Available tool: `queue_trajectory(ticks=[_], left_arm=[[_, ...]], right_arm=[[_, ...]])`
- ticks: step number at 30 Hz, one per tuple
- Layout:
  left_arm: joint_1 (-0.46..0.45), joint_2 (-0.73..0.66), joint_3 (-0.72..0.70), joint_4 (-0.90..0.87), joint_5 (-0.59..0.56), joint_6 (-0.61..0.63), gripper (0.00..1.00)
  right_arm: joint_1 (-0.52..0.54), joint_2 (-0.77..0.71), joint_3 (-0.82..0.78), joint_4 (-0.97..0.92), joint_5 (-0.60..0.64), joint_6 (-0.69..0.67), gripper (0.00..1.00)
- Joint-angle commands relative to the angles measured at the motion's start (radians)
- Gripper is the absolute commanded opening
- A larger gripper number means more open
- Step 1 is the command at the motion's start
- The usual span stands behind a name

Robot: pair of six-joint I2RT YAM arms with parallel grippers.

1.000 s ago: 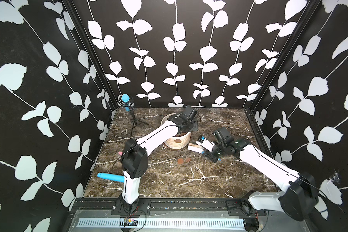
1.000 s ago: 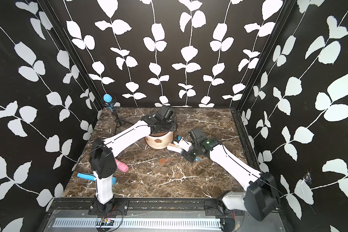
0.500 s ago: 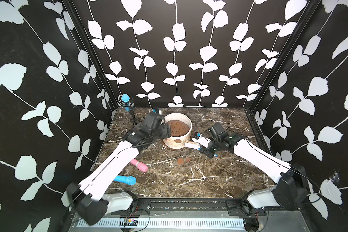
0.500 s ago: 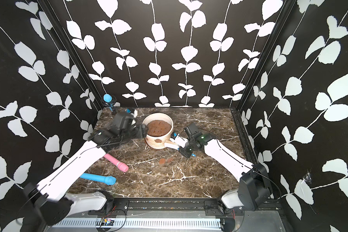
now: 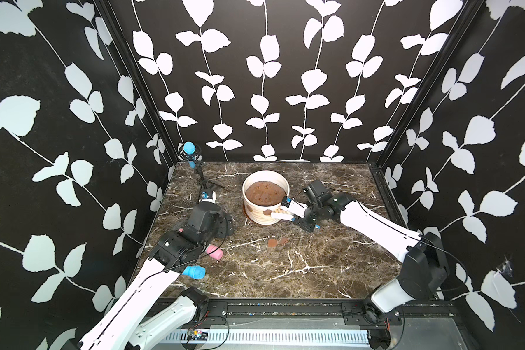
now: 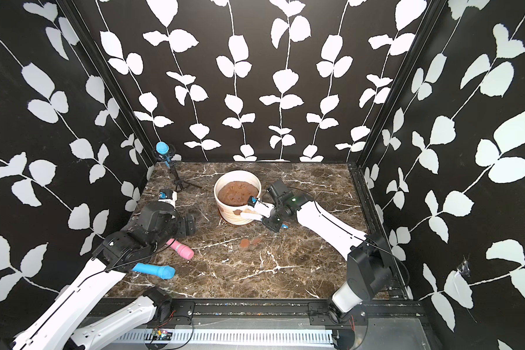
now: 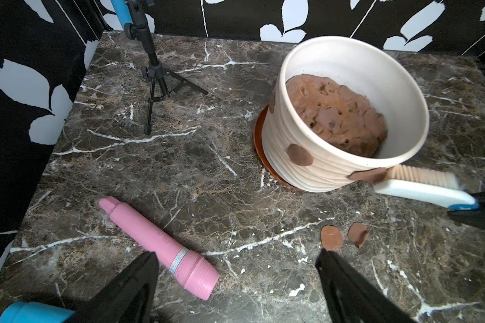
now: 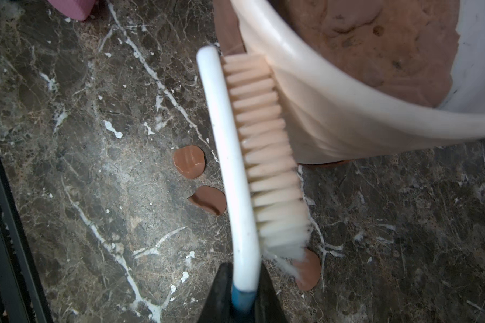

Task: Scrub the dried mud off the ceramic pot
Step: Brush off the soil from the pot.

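Here, the pot (image 7: 319, 179) stands on a saucer (image 7: 259, 134) near the middle of the worktop's (image 7: 207, 173) back edge, with mud (image 7: 300, 154) patches on its wall and two more loose in front. The right claw (image 8: 242, 290), clamped on a brush (image 8: 235, 156), presses bristles to the wall. The left claw (image 7: 237, 253), spread wide and empty, hangs near the left edge by a pink torch (image 7: 163, 246).

readable words: none | only marks: tiny letters on the pale blue band (image 7: 179, 259) of the pink torch (image 7: 151, 237) lying on the counter (image 7: 207, 167), too blurry to make out | readable numbers: 0 | signs: 0
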Motion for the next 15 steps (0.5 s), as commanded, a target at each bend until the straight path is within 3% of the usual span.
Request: queue_trajectory(ticks=[1,15], left_arm=[[0.006,0.002,-0.017,-0.015,-0.025,0.018,0.92],[0.006,0.021,-0.047,0.013,0.013,0.008,0.93]], right_arm=[[0.012,0.011,0.066,0.018,-0.041,-0.049,0.00],[0.064,0.103,0.102,0.009,-0.068,-0.046,0.00]])
